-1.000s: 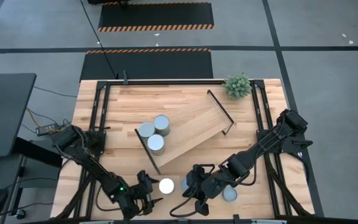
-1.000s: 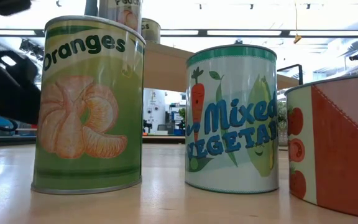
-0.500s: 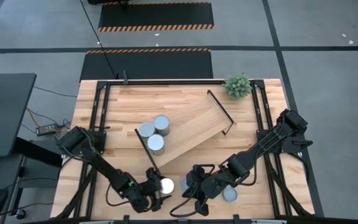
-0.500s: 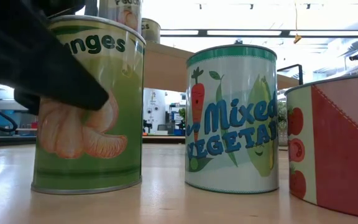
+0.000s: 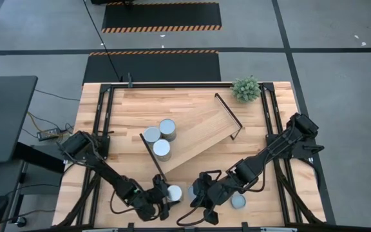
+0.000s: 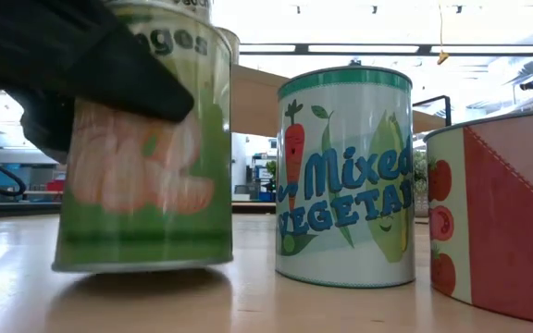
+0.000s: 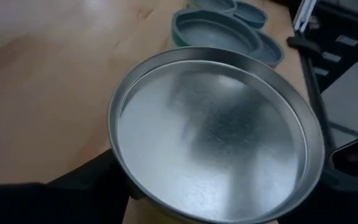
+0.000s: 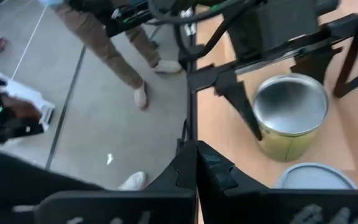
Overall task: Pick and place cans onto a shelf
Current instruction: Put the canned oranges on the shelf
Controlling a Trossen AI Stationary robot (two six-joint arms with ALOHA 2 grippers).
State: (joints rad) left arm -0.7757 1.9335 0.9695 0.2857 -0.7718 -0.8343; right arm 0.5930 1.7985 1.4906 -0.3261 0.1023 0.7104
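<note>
Left gripper (image 5: 166, 198) clamping orange can (image 6: 144, 148) at near table edge, can tilting, lifting. You are risking slip, or knocking vegetable can (image 6: 344, 176) close beside. Shelf (image 5: 195, 138) well apart.

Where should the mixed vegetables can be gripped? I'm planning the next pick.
Judging by its pose, grip the mixed vegetables can across its round side wall, near the top rim, coming from above. It stands upright, and the tomato can beside it leaves little room for a low approach.
</note>
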